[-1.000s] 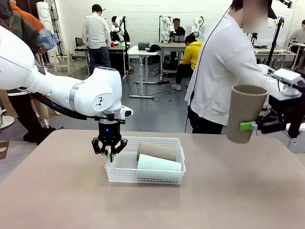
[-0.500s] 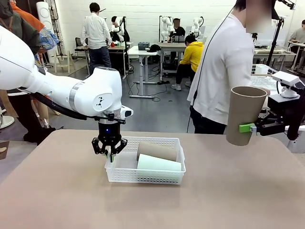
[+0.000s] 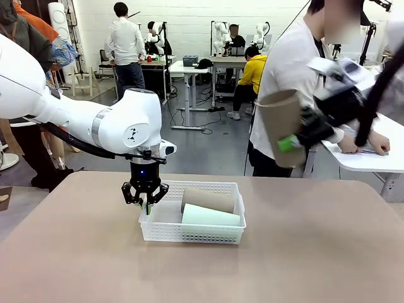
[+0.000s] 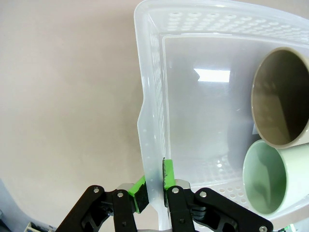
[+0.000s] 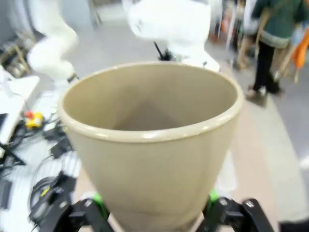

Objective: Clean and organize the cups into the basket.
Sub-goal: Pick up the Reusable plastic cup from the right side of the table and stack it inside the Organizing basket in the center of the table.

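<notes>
The white basket (image 3: 165, 229) sits mid-table with a tan cup (image 3: 208, 200) and a mint-green cup (image 3: 211, 217) lying on their sides in its right half. My left gripper (image 3: 146, 206) points straight down, shut on the basket's left short wall. In the left wrist view its green pads (image 4: 166, 175) pinch that basket wall (image 4: 150, 111), with the tan cup (image 4: 282, 96) and mint cup (image 4: 270, 176) mouth-on at the right. My right gripper (image 3: 285, 142) is shut on another tan cup (image 3: 279, 123), held tilted in the air above the table's far right. In the right wrist view this cup (image 5: 152, 145) sits between the right gripper's (image 5: 154, 205) pads.
A person (image 3: 287, 82) stands at the far right edge, bent over a white side table (image 3: 372, 159). The basket's left half (image 4: 203, 121) holds nothing. Brown tabletop (image 3: 303, 252) lies open in front and to both sides.
My right arm has swung the tan cup left and upward, tilting it. The left gripper and basket have not moved. The person has turned toward the side table.
</notes>
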